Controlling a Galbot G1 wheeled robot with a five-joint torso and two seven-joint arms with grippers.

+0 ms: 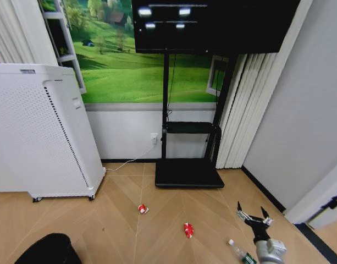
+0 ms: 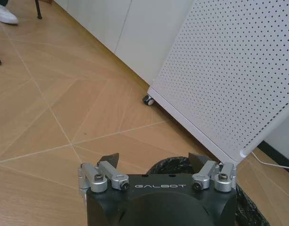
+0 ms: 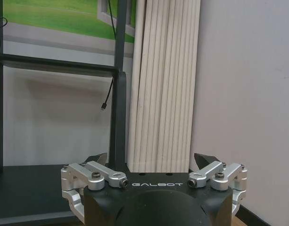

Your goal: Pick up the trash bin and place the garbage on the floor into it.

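From the head camera, looking down at the floor (image 1: 157, 231), light herringbone parquet runs to a wall with a meadow mural. The trash bin (image 1: 47, 250), small, round and black, sits at the lower left corner. The garbage lies apart from it toward the right: a red-and-white crumpled scrap (image 1: 143, 209), a small red item (image 1: 188, 230), and a clear plastic bottle (image 1: 241, 253) with a green label, just beside the right gripper (image 1: 254, 212). That gripper hangs low, its jaws spread and empty. A tall white perforated appliance (image 1: 36, 132) stands at left, a black screen stand (image 1: 189, 173) in the middle.

Left wrist camera: the left gripper (image 2: 155, 163) hovers over the bin's rim, which appears to carry a crinkled black liner, jaws released, nothing held. The appliance stands close beside.

Right wrist camera: the right gripper's open jaws face the stand and pale vertical blinds (image 3: 165, 84).

The bin is probably light, stiff plastic; pinching its rim wall looks soundest, though a liner may slip. The scraps seem soft and weightless; the bottle is smooth and likely to roll.
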